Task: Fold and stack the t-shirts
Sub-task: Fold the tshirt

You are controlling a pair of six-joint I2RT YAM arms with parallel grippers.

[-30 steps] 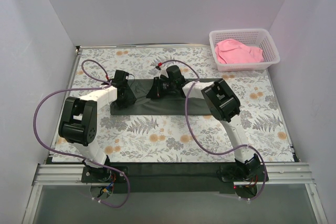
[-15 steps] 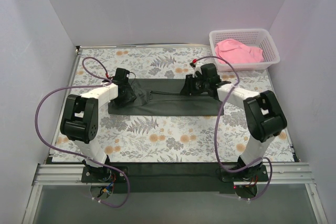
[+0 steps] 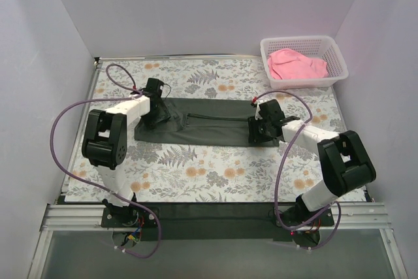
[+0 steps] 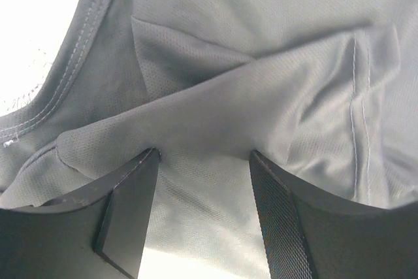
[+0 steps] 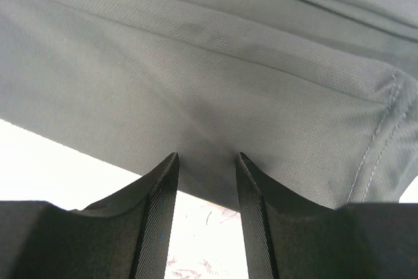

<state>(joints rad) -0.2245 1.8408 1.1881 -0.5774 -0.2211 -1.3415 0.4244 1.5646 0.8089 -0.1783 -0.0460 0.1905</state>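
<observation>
The dark charcoal t-shirt lies as a long flat strip across the middle of the table. My left gripper is at its left end. Its jaws are open, with the tips against a raised fold of the cloth near the neckline; the left wrist view shows the gripper close up. My right gripper is at the strip's right end, open, with its tips at the cloth's near edge. The pink t-shirt lies bunched in the basket.
The white mesh basket stands at the back right corner of the floral table cover. Purple cables loop from both arms over the table. White walls close in the left, back and right sides.
My right gripper has slid from the middle of the dark shirt to its right end, toward the near edge. My left gripper has stayed at the left end, shifting slightly.
</observation>
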